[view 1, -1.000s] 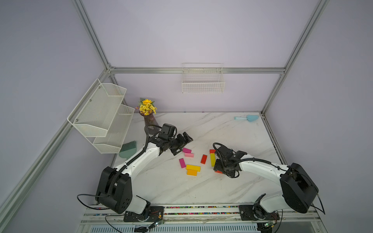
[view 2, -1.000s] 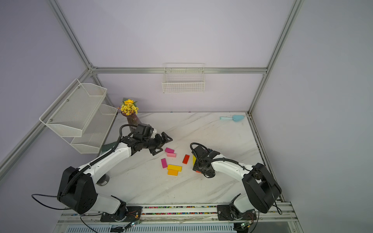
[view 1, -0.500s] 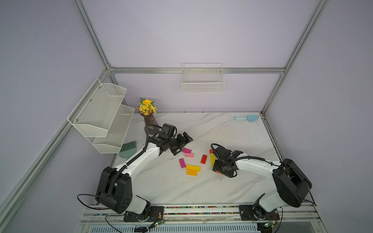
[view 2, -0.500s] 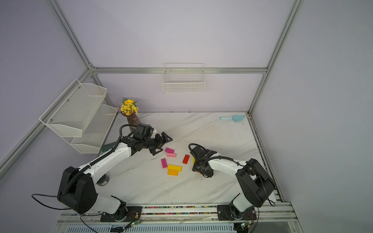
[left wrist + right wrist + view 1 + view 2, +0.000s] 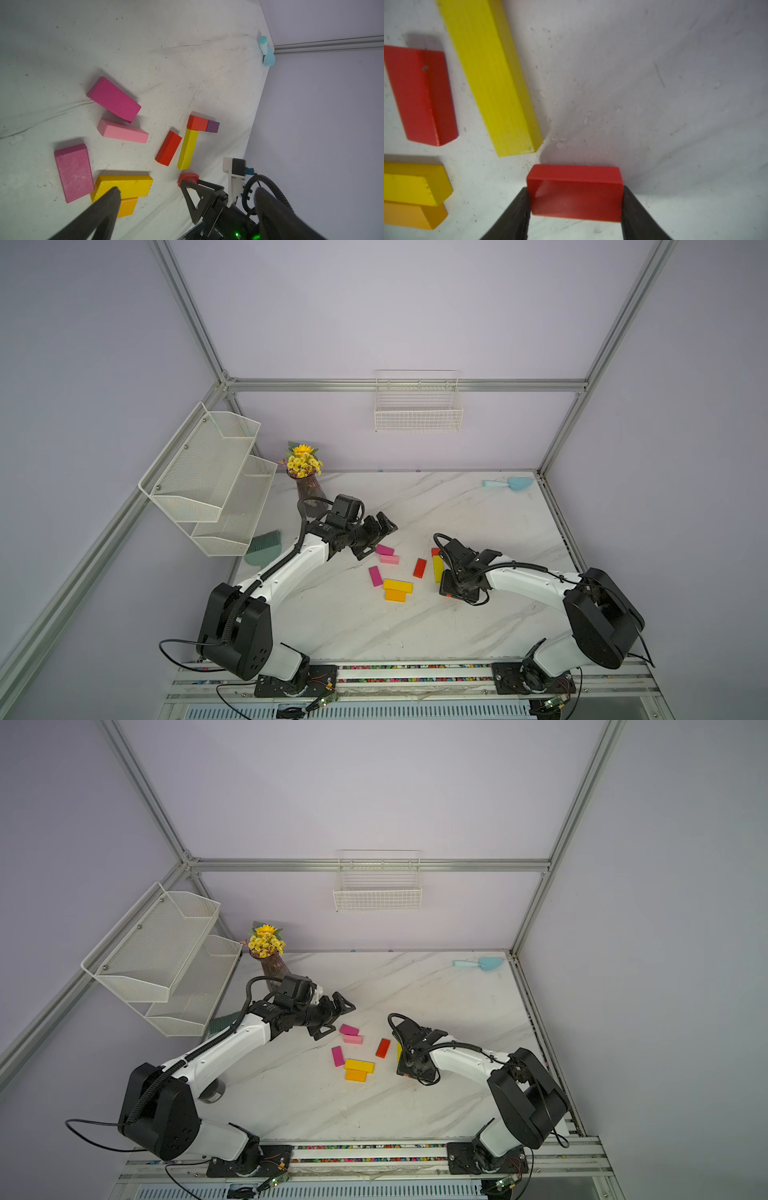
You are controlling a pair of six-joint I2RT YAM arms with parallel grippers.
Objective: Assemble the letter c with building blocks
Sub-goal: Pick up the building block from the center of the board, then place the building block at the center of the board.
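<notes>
My right gripper [image 5: 575, 193] straddled the red block [image 5: 574, 176] on the table [image 5: 654, 83], its long axis spanning the jaws, which seemed pressed on both short ends, just off the end of the long yellow block [image 5: 490, 79]. My left gripper [image 5: 374, 539] hung wide open, farther away.

Marble table [image 5: 478, 522], centre: building blocks [image 5: 397, 585] clustered, magenta, light pink, red, yellow, orange. Left gripper [image 5: 377, 540] at their eleven o'clock, jaws apart. Right gripper [image 5: 457, 595] at four o'clock, over a red sliver [image 5: 443, 594], possibly another block.
</notes>
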